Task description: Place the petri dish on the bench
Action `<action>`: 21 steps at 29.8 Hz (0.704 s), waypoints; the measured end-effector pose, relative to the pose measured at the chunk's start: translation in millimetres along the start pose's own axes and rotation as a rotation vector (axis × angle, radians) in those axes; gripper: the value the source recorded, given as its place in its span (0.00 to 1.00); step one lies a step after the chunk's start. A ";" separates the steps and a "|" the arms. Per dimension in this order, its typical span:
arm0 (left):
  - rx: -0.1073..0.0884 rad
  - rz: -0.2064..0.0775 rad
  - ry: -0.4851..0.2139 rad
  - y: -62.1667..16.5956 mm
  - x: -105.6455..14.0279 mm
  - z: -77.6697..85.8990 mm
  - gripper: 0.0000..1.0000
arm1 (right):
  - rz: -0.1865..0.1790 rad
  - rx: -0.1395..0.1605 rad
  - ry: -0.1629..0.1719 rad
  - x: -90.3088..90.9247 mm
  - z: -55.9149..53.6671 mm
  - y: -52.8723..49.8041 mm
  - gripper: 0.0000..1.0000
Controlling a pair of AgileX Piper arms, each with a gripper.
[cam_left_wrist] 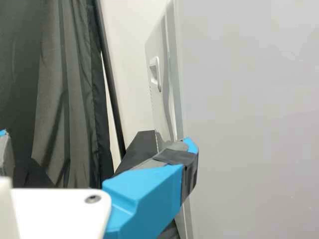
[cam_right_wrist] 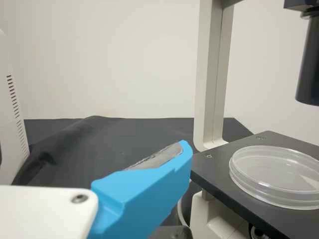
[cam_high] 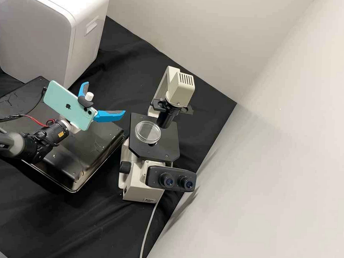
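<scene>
The right gripper (cam_high: 104, 99) gapes wide and empty, with the petri dish (cam_high: 148, 130) just ahead, not yet lifted off the microscope stage (cam_high: 170, 141).

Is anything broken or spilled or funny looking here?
Nothing is spilled: the clear round petri dish lies flat on the cream microscope's black stage. One odd thing: the shiny black tray beside it has thin pale lines like cracks or scratches; I cannot tell which.
</scene>
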 end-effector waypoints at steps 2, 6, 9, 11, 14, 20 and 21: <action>0.000 0.000 0.000 0.0 0.0 0.0 1.00 | 0.000 0.000 0.000 0.0 0.0 0.0 1.00; 0.000 0.000 0.000 0.0 0.0 0.0 1.00 | 0.000 0.000 0.000 0.0 0.0 0.0 1.00; 0.000 0.000 0.000 0.0 0.0 0.0 1.00 | 0.000 0.000 0.000 0.0 0.0 0.0 1.00; 0.000 -0.006 -0.004 -1.4 -2.8 1.1 1.00 | 0.000 0.000 0.000 0.0 0.0 0.0 1.00; -0.001 -0.014 -0.013 -2.0 -11.8 4.3 1.00 | 0.000 0.000 0.000 0.0 0.0 0.0 1.00; -0.005 -0.026 -0.076 -4.4 -41.2 20.2 1.00 | 0.000 0.000 0.000 0.0 0.0 0.0 1.00; -0.007 -0.025 -0.091 -4.6 -46.8 23.7 1.00 | 0.000 0.000 0.000 0.0 0.0 0.0 1.00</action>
